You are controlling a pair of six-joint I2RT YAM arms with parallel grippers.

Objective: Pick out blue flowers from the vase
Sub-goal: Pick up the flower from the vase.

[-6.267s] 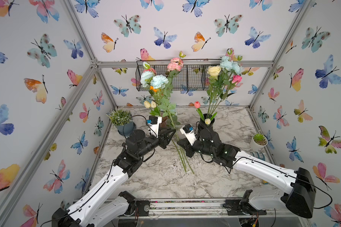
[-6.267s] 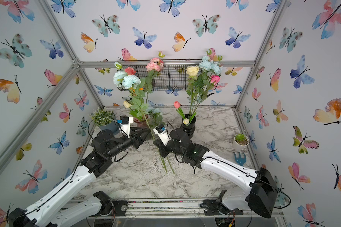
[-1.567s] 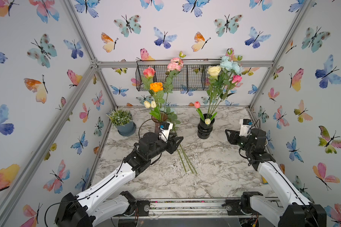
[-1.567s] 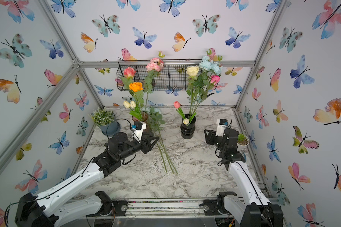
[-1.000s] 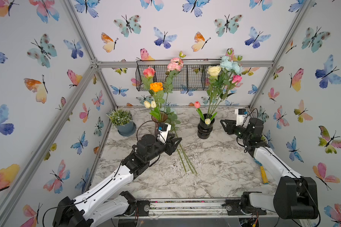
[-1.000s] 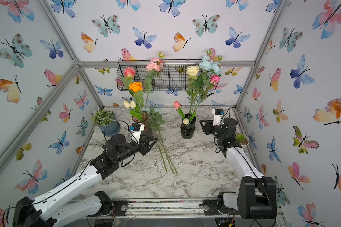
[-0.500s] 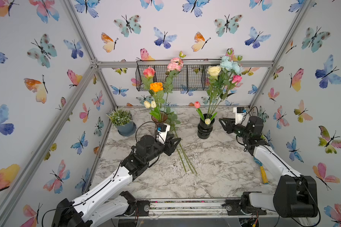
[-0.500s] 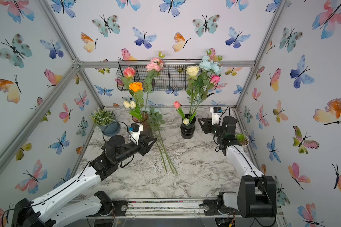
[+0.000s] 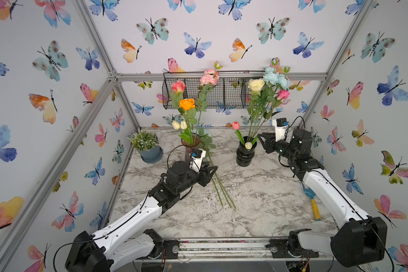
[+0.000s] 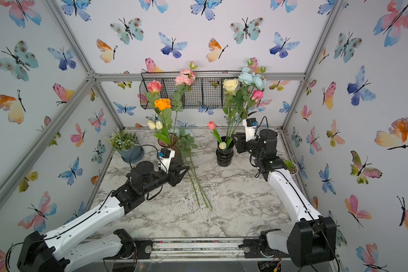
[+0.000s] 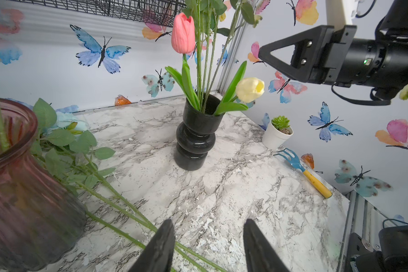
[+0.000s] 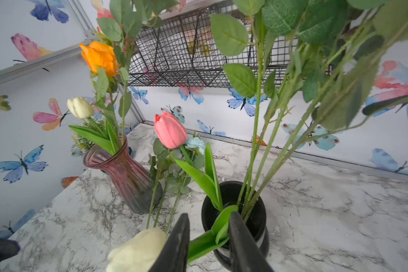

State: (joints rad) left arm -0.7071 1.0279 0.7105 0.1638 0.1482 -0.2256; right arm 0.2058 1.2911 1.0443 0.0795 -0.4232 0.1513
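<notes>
The right gripper (image 12: pixel 207 245) reaches the mouth of the black vase (image 9: pixel 245 157). Its jaws are part-closed with a gap between them, and a green tulip leaf (image 12: pixel 219 226) lies beyond that gap. A second and a half earlier this arm was parked off to the side. It has swung in over the marble-patterned table (image 9: pixel 257 200), narrowing its jaws on the way.

The left gripper (image 11: pixel 207 249), jaws wide and empty, hangs well above the stems of the blue flowers (image 11: pixel 83 141) already taken out. Six seconds ago both arms were handling these long stems beside the pink vase (image 9: pixel 190 143). Now they lie flat on the table, cut ends toward its front, their aqua blooms (image 12: pixel 196 143) resting behind that vase.

That leaves, by the look of it, one blue cluster (image 9: pixel 275 77) to fetch. It stands high in the black vase beside a cream-yellow rose (image 9: pixel 256 84) and a pink rose (image 9: pixel 283 94), well above the right jaws.

The pink vase is ribbed, translucent glass, flared at the lip. The black vase is glossy, with a straight neck over two stacked bulges. The stems are stiff green plastic studded with small thorns, and the leaves are serrated and veined. The blue blooms are ruffled cloth; the tulips (image 12: pixel 170 129) are smooth and waxy.
</notes>
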